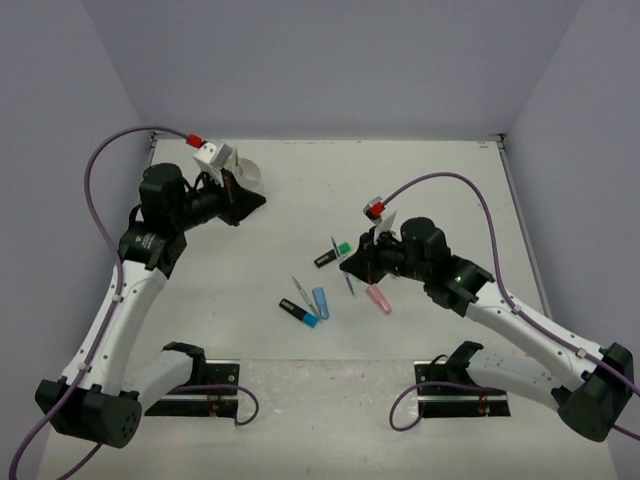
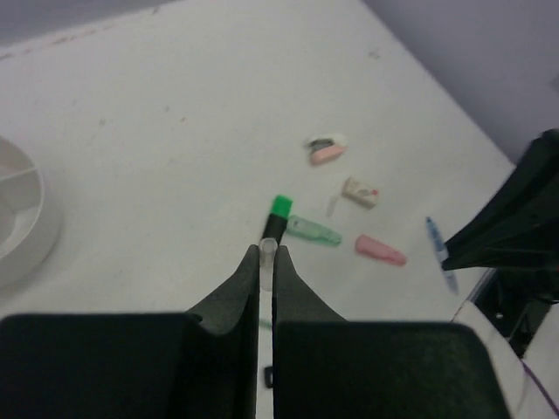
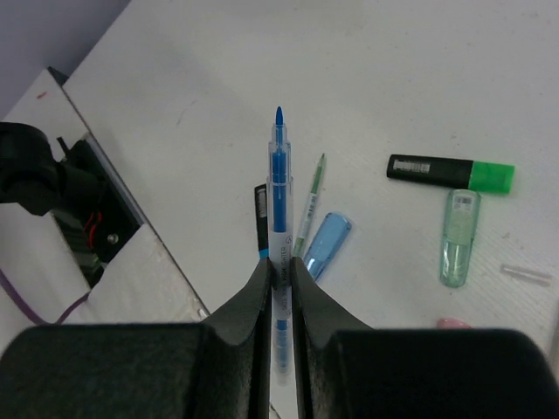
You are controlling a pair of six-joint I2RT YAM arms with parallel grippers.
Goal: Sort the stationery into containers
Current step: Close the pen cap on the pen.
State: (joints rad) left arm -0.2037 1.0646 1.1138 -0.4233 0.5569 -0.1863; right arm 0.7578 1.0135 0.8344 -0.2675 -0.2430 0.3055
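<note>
white table (image 1: 300, 200), lilac walls (image 1: 320, 60); left jaws pinch clear stick (image 2: 267, 255), right jaws blue pen (image 3: 279, 201).

The pen (image 3: 279, 179) is blue; the stick (image 2: 267, 262) clear; the highlighter (image 3: 445, 171) black, green-ended; the tub (image 2: 26, 229) white.

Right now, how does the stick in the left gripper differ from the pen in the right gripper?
The stick is clear and colourless; the pen is clear with a blue core and a blue tip. The stick barely shows beyond the left gripper; the pen reaches far beyond the right gripper. Both are thin, and each is clamped between shut jaws.
</note>
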